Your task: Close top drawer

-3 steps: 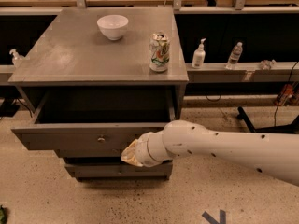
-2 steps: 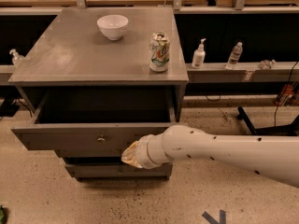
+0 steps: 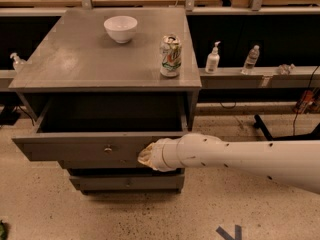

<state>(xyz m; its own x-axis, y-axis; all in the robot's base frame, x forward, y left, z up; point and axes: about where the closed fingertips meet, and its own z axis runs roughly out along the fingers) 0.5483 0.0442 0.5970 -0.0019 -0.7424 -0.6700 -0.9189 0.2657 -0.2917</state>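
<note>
The top drawer (image 3: 75, 146) of the grey cabinet is pulled out toward me, and its dark inside (image 3: 112, 114) shows. Its small metal knob (image 3: 107, 148) sits in the middle of the flat front. My gripper (image 3: 145, 156) is at the end of the white arm (image 3: 235, 159), which reaches in from the right. It is against the drawer's front face, right of the knob and near the lower edge. The lower drawer is shut beneath it.
On the cabinet top (image 3: 75, 64) stand a white bowl (image 3: 120, 28) and a soda can (image 3: 170, 55). A shelf to the right holds a pump bottle (image 3: 213, 59) and a water bottle (image 3: 250, 59). A spray bottle (image 3: 18, 62) stands at the left. The floor is speckled.
The gripper has shifted slightly along the drawer front. The drawer stands open about as far as before.
</note>
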